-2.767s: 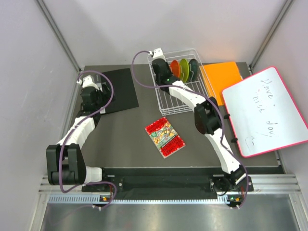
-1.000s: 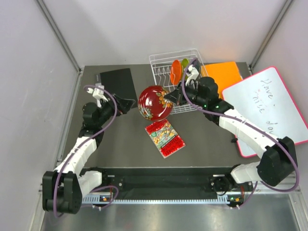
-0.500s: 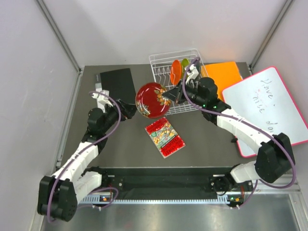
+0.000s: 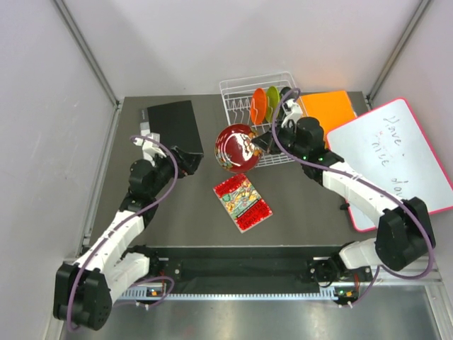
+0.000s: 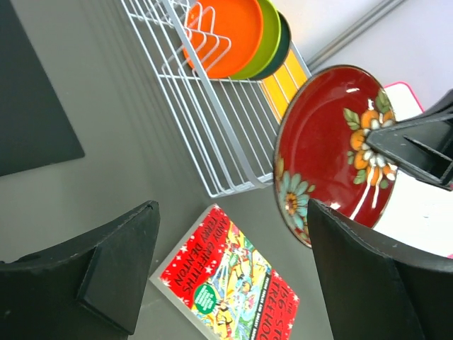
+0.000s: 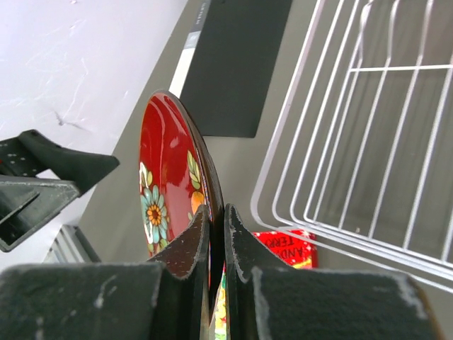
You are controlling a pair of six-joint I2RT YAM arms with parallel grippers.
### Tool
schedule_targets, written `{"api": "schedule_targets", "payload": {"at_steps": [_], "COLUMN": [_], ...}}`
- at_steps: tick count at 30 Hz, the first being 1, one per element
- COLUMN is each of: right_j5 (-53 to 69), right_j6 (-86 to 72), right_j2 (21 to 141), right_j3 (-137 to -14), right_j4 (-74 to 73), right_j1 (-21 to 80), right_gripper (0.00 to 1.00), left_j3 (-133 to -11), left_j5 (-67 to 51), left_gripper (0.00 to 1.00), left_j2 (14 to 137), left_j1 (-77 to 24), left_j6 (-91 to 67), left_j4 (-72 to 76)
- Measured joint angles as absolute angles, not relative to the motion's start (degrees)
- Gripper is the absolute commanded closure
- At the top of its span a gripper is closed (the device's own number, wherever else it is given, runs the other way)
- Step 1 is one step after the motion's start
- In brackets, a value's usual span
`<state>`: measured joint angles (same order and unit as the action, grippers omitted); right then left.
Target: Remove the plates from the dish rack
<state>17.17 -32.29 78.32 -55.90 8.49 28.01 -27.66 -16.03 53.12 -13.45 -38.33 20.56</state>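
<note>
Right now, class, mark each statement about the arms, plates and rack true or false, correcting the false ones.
1. The right pincer is shut on the dark red plate. True.
2. The left pincer grips that plate too. False: it stands open, apart from it.
3. The orange plate, green plate and teal plate stand in the dish rack. True.
4. The red packet lies inside the rack. False: it lies on the table, outside it.

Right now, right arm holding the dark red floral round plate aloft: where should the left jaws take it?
Its free rim on the left arm's side, opposite the right jaws' pinch. Come from the left with the open left jaws straddling the edge: the dark red floral round plate hangs tilted, face towards the left arm, so probably only its thin rim fits.
</note>
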Motion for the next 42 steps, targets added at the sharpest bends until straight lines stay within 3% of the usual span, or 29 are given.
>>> {"api": "schedule_targets", "payload": {"at_steps": [10, 14, 15, 17, 20, 21, 25, 26, 27, 28, 32, 36, 42], "right_j5": [21.2, 23.4, 23.8, 24.5, 24.7, 24.6, 25.6, 25.8, 26.1, 26.4, 28.5, 28.9, 25.9], "right_j6": [-37.1, -40.3, -41.1, -42.4, -43.8, -44.1, -46.3, -46.4, -46.6, -46.9, -48.3, -46.4, -39.7], "right_j2": [85.1, 85.7, 85.7, 85.7, 85.9, 86.1, 86.9, 87.1, 87.4, 87.8, 88.4, 87.7, 79.0], "right_j3": [-55.9, -54.3, -53.8, -52.9, -51.3, -50.9, -49.4, -49.3, -49.2, -49.2, -49.2, -49.2, -49.2], "right_j4": [15.9, 21.0, 22.5, 24.8, 26.9, 27.5, 31.4, 32.2, 32.8, 33.4, 33.9, 30.1, 21.2], "right_j1": [31.1, 31.9, 32.0, 32.0, 31.9, 31.9, 31.2, 31.2, 31.0, 30.9, 31.2, 30.9, 25.6], "right_gripper": [1.0, 1.0, 1.0, 1.0, 1.0, 1.0, 0.99, 0.9, 0.66, 0.55, 0.35, 0.32, 0.3], "left_j3": [-27.5, -26.7, -26.5, -26.0, -25.6, -25.6, -25.6, -25.6, -25.6, -25.6, -25.6, -25.7, -25.4], "left_j5": [-17.4, -17.5, -17.5, -17.5, -18.1, -18.0, -18.6, -18.6, -18.6, -18.6, -17.3, -12.4, 4.5], "left_gripper": [0.2, 0.34, 0.39, 0.57, 0.97, 1.0, 1.0, 1.0, 1.0, 1.0, 1.0, 1.0, 1.0], "left_j2": [59.0, 60.7, 61.0, 61.5, 61.7, 61.7, 61.9, 62.1, 62.3, 62.4, 61.7, 56.4, 49.2], "left_j1": [-16.8, -17.3, -17.3, -17.4, -17.6, -17.7, -17.4, -17.3, -17.3, -17.3, -17.7, -18.6, -17.8], "left_j6": [-41.9, -42.9, -43.1, -43.4, -44.3, -44.4, -47.4, -47.7, -47.7, -47.8, -45.3, -42.0, -37.4], "left_j4": [27.5, 30.2, 30.5, 31.2, 33.1, 33.6, 35.1, 35.5, 35.7, 35.9, 32.8, 22.9, 2.9]}}
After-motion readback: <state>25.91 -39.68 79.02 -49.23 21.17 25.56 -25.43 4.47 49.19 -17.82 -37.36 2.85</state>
